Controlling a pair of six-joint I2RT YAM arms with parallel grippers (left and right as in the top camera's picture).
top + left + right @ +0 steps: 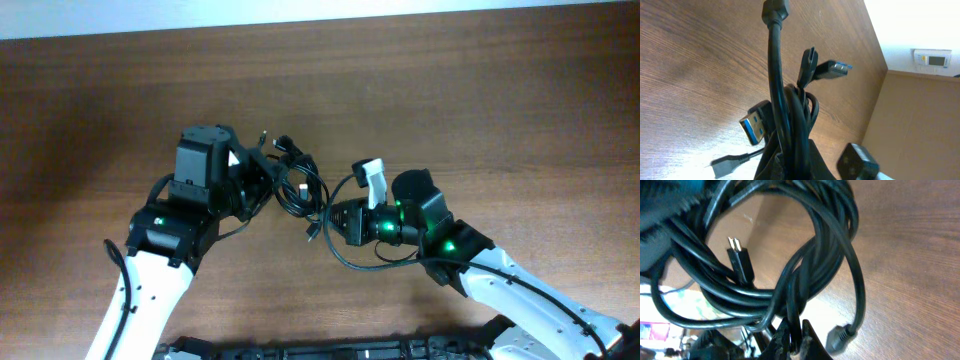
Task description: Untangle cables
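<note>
A tangle of thin black cables hangs between my two grippers above the brown table. My left gripper is shut on a bunch of the cords; in the left wrist view the bundle rises from the jaws with a blue USB plug and small plugs sticking out. My right gripper is shut on one cable strand; in the right wrist view the loops sit above the jaws, with a small plug and an end plug hanging free.
The wooden table spreads all round. A cable loop droops below the right gripper toward the front. A white-grey piece on the right arm stands next to the tangle. A wall lies beyond the table's far edge.
</note>
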